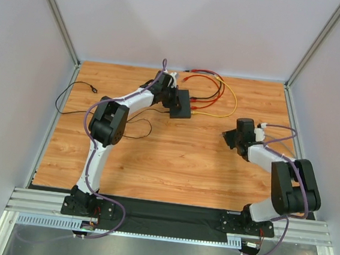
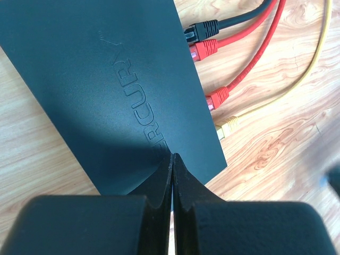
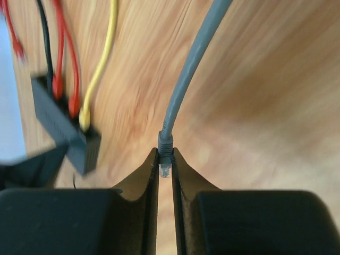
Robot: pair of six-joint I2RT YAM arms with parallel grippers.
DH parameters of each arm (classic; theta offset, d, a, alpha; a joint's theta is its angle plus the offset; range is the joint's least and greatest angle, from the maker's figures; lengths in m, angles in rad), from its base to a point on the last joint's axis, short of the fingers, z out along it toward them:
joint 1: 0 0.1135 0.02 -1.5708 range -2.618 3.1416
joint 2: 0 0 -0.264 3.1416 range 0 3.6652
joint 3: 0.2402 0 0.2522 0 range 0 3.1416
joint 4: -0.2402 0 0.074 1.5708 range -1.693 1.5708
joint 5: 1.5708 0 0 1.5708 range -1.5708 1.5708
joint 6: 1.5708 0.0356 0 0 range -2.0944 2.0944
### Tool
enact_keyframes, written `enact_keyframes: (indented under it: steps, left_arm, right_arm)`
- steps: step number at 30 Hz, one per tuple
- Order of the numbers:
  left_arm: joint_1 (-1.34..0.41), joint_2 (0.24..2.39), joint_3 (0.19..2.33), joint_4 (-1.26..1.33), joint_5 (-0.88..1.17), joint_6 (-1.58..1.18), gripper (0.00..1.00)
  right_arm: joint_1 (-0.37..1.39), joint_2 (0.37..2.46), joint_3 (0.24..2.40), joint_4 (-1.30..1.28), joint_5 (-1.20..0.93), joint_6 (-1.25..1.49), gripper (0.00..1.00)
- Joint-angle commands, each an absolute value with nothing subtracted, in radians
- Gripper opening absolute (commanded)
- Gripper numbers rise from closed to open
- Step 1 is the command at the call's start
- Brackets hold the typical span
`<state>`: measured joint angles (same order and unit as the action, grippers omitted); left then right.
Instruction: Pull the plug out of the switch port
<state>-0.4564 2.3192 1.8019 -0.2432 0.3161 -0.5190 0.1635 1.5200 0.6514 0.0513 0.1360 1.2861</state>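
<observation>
Four cables [image 2: 249, 48] — black, two red, one yellow — are seated in the switch [image 1: 181, 104] on the bench [image 1: 172, 164]. Left gripper [image 2: 172, 156], fully closed, is set on the switch top. Right gripper [image 3: 166, 162], well right of the switch, is clamped on the grey plug [image 3: 165, 143] — clear of the ports.

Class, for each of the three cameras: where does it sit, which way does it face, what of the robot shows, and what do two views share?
Top external: above and behind the bases, looking down at the table; both arms show.
Left wrist: on the left arm, facing down past the shut left gripper onto the switch.
Right wrist: on the right arm, facing the table past the right gripper, shut on a gray plug.
Shared: both wrist views show the switch and its yellow cable.
</observation>
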Motion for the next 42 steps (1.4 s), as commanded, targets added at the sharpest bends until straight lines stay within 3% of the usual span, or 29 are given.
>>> enact_keyframes:
  steps: [1,7,16,21,23,25,28,35,42]
  left_arm:
    - [-0.453,2.368,1.775,-0.322,0.288,-0.506,0.0]
    - [-0.453,2.332,1.712,-0.261,0.284,-0.506,0.0]
    - [-0.453,2.301,1.666,-0.216,0.278,-0.505,0.0]
    - [-0.453,2.284,1.637,-0.184,0.291,-0.502,0.0]
    - [-0.453,2.273,1.626,-0.178,0.291,-0.5,0.0]
    - [-0.453,2.27,1.623,-0.175,0.291,-0.499,0.0]
    - [-0.453,2.258,1.612,-0.158,0.294,-0.503,0.0]
    - [-0.454,2.186,1.534,-0.046,0.311,-0.491,0.0]
    - [-0.454,2.149,1.496,0.026,0.319,-0.471,0.0]
  right_arm:
    - [0.274,1.38,0.635,-0.128,0.123,1.192,0.02]
    - [0.423,1.206,0.6,-0.394,0.127,1.123,0.03]
    - [0.529,0.965,0.483,-0.523,0.114,1.193,0.06]
    - [0.563,0.992,0.454,-0.534,0.095,1.198,0.09]
    - [0.578,1.011,0.44,-0.526,0.075,1.186,0.15]
    - [0.613,1.015,0.44,-0.52,0.075,1.169,0.42]
    - [0.678,1.028,0.474,-0.57,0.11,1.157,0.6]
    - [0.692,1.04,0.638,-0.592,0.204,0.999,0.65]
    - [0.594,1.213,0.813,-0.277,0.209,0.859,0.7]
